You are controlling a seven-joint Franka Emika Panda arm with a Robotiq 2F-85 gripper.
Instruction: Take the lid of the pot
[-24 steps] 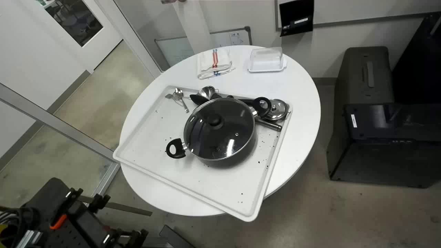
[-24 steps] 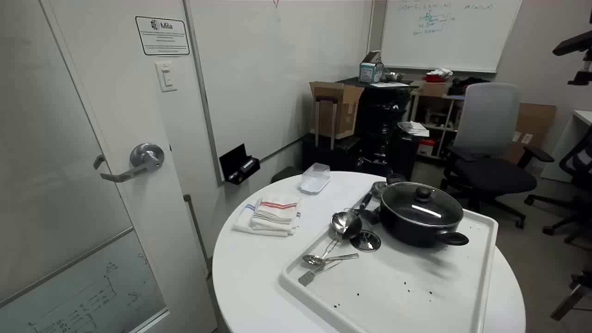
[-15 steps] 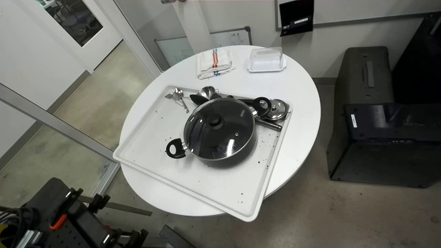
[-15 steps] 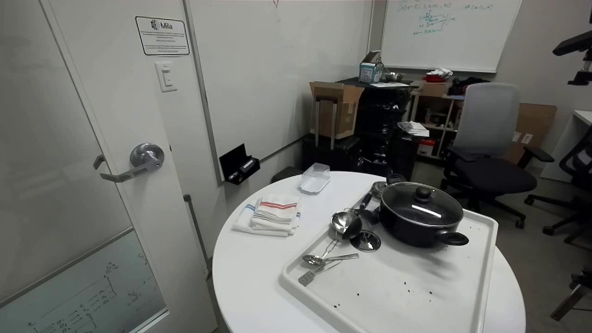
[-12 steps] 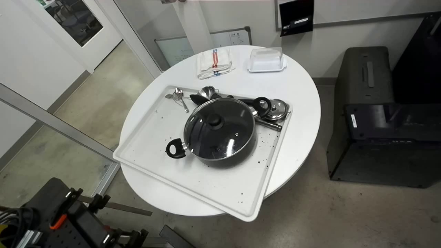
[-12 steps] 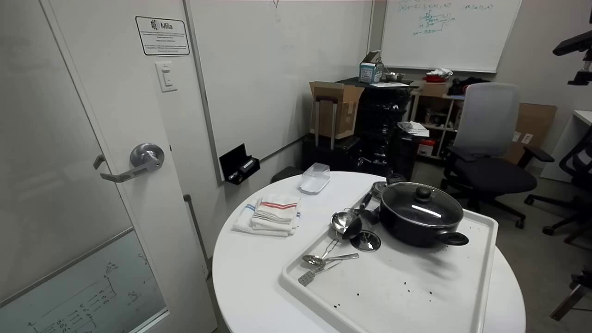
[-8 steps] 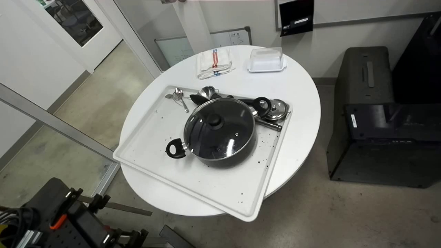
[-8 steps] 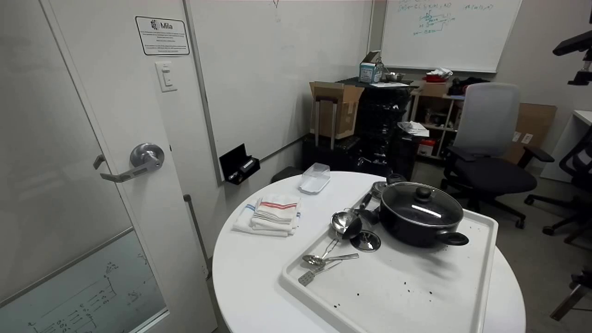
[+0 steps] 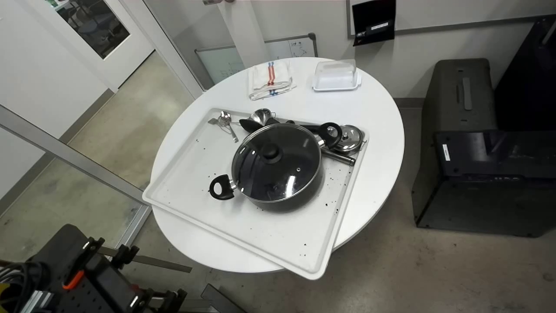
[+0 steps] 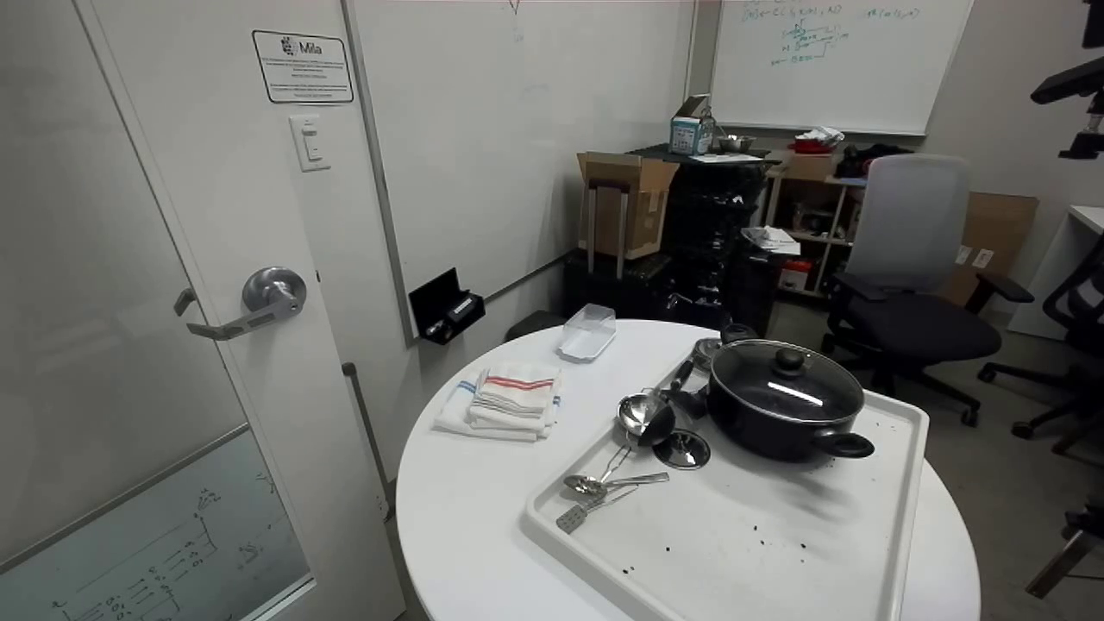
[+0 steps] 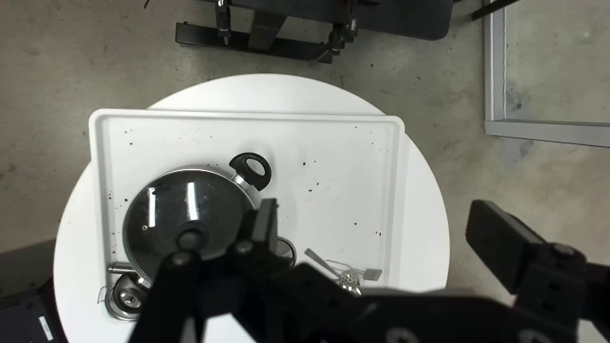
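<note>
The glass lid [image 9: 284, 171] with its dark knob sits on the black pot [image 9: 299, 200], covering it. The pot stands on the white tray [image 9: 260, 230]. In an exterior view the lid [image 10: 750, 379] lies level on the pot [image 10: 768, 440]. In the wrist view the lid [image 11: 167, 214] is at the left, partly hidden by the gripper; a pot handle [image 11: 262, 180] points up and right. My gripper [image 11: 373, 207] is open and empty, high above the table. Its left finger overlaps the pot's edge in the wrist view. I cannot make out the gripper in the exterior views.
Metal utensils [image 9: 224, 119] and a small metal lid [image 9: 349, 138] lie beside the pot. Folded towels [image 9: 271, 80] and a clear plastic box [image 9: 336, 76] stand on the round white table [image 9: 382, 126]. A dark stand with clamps [image 9: 100, 278] is at the lower left.
The lid, pot and tray have not moved. A dark part at the upper right edge of an exterior view has come further into the picture.
</note>
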